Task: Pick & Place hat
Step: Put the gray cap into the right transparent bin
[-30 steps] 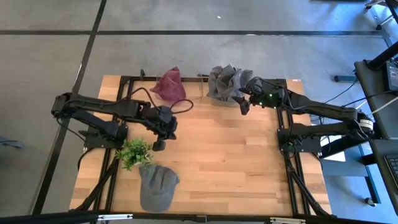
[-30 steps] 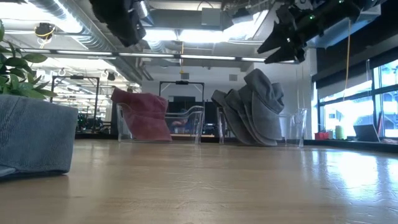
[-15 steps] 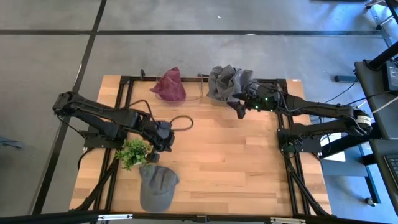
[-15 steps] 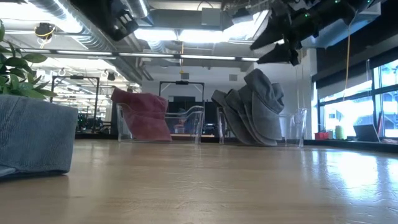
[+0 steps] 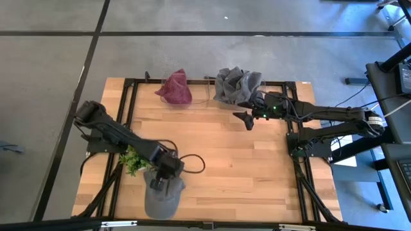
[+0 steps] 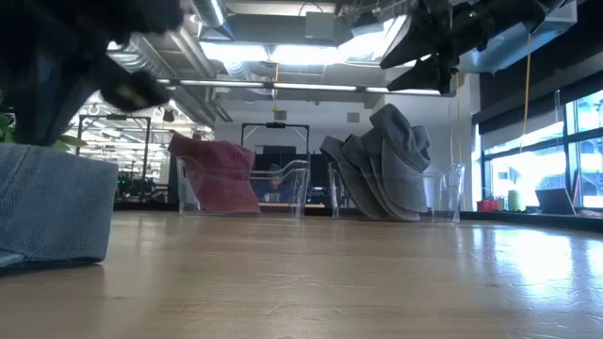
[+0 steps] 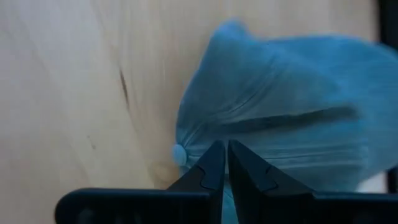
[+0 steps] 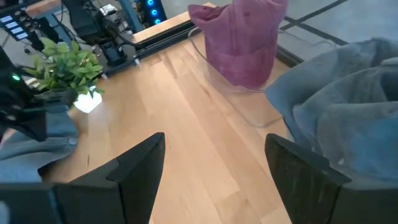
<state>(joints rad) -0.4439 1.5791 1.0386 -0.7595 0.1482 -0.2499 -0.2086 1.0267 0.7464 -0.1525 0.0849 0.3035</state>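
Since the earlier frame the left arm has swung from mid-desk down toward the near-left corner, while the right arm has barely shifted by the far edge. We now see the left gripper (image 5: pixel 156 184) poised directly over the blue-grey hat (image 5: pixel 160 196), its fingers (image 7: pixel 211 169) pressed together w/ nothing between them; whether the tips touch the fabric we cannot tell. The hat lies flat near the desk's (image 5: pixel 257 173) front edge, left of centre, just beside a small green plant (image 5: pixel 136 158) that sits toward the left edge. At the far edge, right of centre, the right gripper (image 5: pixel 245 117) hovers above the wood w/ its fingers (image 8: pixel 140 165) spread wide, holding nothing, close to a pile of grey hats (image 5: pixel 236 85) in a clear bin. A maroon hat (image 5: pixel 174 88) rests in a second clear bin (image 6: pixel 283 184) at the far edge, left of centre, next to the grey pile.
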